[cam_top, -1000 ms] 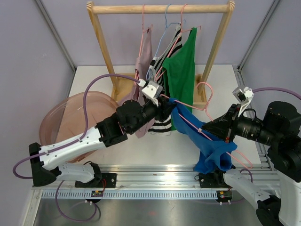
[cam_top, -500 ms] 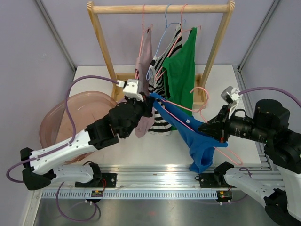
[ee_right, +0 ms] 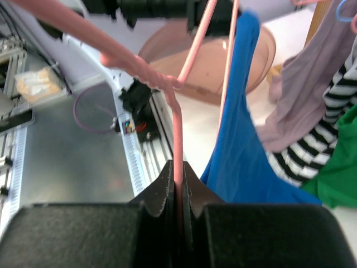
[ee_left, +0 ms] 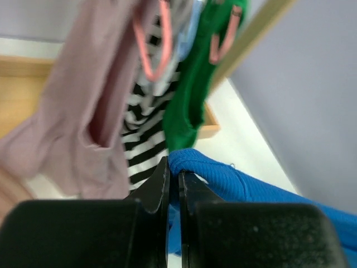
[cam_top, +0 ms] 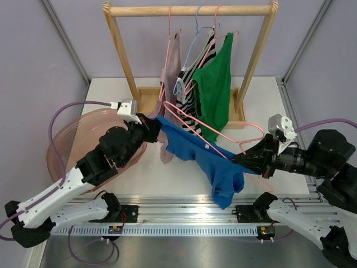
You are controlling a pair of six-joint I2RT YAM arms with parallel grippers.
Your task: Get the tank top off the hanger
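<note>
Well, here is how things lie from left to right:

- A pink see-through basin [cam_top: 58, 137] sits on the counter [cam_top: 139, 176] towards its left edge, and my left arm reaches out above it.
- My left hand [ee_left: 173, 168] is up in the air just right of the basin. Its fingers are pressed together on a rolled edge of the blue tank top [cam_top: 203, 159], and my wrist view shows the blue hem right at the fingertips.
- The tank top is pulled out in the air between my two hands, above the middle of the counter and on the near side of the rack. Its left end is at my left hand, its bulk sags down towards the near edge, and part of it is still draped on the hanger [ee_right: 177, 131].
- Behind it, the wooden rack [cam_top: 189, 9] stands by the far edge of the counter. It carries a mauve top [cam_top: 170, 61], a striped top [cam_top: 192, 78] and a green top [cam_top: 215, 84], each on its own hook.
- The pink hanger slants from high on the left down towards my right side, with its wire running along the blue cloth.
- My right hand [ee_right: 177, 167] is over the right part of the counter near its near edge, with its fingers pinching the pink wire of the hanger. The blue cloth hangs just beside that hand.
</note>
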